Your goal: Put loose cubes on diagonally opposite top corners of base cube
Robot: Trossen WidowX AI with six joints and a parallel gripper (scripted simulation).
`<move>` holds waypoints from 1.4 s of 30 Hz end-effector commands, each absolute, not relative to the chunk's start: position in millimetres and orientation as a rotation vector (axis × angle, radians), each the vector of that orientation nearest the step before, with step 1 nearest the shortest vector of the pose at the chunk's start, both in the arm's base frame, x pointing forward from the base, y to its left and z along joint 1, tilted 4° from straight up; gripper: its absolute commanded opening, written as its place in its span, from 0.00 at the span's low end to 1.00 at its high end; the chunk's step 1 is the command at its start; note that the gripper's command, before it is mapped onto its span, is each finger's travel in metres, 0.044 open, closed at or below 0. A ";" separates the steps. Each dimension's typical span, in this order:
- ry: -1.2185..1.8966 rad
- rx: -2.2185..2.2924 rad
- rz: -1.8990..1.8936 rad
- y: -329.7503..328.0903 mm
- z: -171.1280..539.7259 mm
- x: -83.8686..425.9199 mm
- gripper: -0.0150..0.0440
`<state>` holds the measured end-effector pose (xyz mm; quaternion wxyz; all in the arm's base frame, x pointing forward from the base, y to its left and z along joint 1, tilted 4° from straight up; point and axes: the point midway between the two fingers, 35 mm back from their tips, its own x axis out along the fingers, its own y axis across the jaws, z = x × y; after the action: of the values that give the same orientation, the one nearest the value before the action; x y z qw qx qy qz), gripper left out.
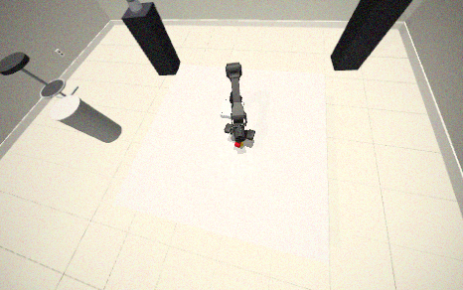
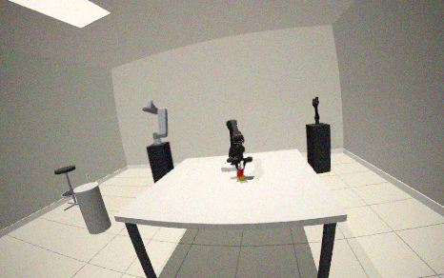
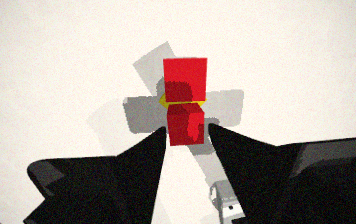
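Note:
Two red cubes show in the wrist view: one red cube (image 3: 185,75) farther out, and the nearer red cube (image 3: 186,131) between my fingertips. The yellow base cube (image 3: 163,101) (image 2: 242,179) shows as a thin strip and corners between and beneath them. The farther red cube looks level and the nearer one tilted, with a narrow band between them in the wrist view. My gripper (image 3: 187,129) is open around the nearer cube, with a visible gap at the right finger and a very thin one at the left. In the top and exterior views only red and a little yellow show under the gripper; the contact faces are hidden.
A small white object (image 1: 226,115) (image 2: 227,168) lies beside the arm. The white table (image 2: 191,205) carries the arm. Black pedestals (image 1: 153,42) (image 2: 318,148), a grey cylinder (image 1: 94,121) (image 2: 93,209) and a stool stand off the table.

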<state>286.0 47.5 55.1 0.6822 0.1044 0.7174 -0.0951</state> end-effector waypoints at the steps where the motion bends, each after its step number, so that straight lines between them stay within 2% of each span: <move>1: 1.594 0.237 -0.208 47.7 63.1 288.9 0.60; 42: 1.594 0.237 -0.209 46.6 104.6 290.4 0.60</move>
<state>288.2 46.5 97.7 0.6823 0.1053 0.7170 -0.0958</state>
